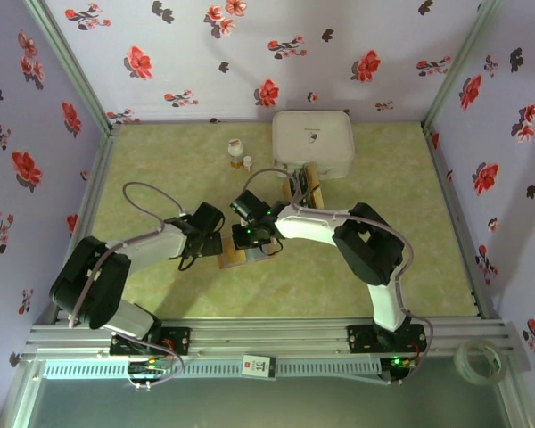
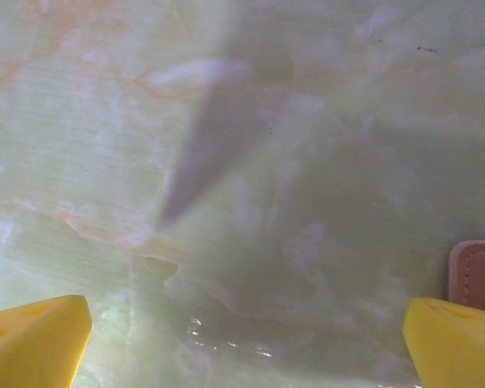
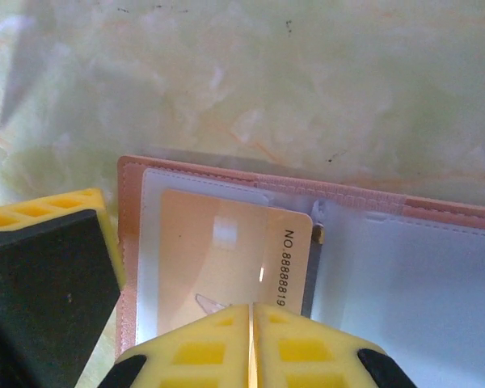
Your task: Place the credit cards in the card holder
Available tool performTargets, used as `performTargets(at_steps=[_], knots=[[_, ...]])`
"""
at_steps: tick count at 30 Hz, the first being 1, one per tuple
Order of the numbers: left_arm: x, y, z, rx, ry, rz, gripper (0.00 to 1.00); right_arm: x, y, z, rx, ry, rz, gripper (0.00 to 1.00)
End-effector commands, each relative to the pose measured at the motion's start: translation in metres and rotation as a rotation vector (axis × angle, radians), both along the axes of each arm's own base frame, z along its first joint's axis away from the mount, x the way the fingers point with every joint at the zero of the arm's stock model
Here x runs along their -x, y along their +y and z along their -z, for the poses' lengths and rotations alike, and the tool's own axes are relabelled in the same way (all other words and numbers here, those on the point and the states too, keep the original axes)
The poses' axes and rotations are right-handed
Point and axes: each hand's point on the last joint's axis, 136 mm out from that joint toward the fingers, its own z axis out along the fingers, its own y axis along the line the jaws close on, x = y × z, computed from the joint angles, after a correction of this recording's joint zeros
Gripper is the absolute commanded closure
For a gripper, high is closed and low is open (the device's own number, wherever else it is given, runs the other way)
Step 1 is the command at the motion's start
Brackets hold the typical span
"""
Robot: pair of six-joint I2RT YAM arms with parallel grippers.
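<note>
The right gripper (image 3: pixel 250 311) has its yellow fingers pressed together, with the tips over the near edge of a gold card (image 3: pixel 226 250); whether they touch it is hard to tell. The card lies on the left inner page of the open pink wallet (image 3: pixel 436 214), which rests flat on the green table (image 3: pixel 307 81). Just beside the wallet, the left gripper (image 2: pixel 242 356) is spread wide over bare table.

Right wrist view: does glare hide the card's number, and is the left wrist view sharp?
Right wrist view: a pale glare patch sits on the credit card, yet its number reads clearly. Left wrist view: soft and hazy, with a dark shadow across the table.
</note>
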Motion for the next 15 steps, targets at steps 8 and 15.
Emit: performTargets(at_steps=[8,15], knots=[[0.01,0.022,-0.006,-0.037,-0.027,-0.092,0.0,-0.004,-0.018,-0.004,0.062,-0.043,-0.002,0.89],[0.014,0.025,0.005,-0.06,0.003,-0.1,0.0,-0.004,-0.021,0.011,0.095,-0.032,-0.011,0.9]])
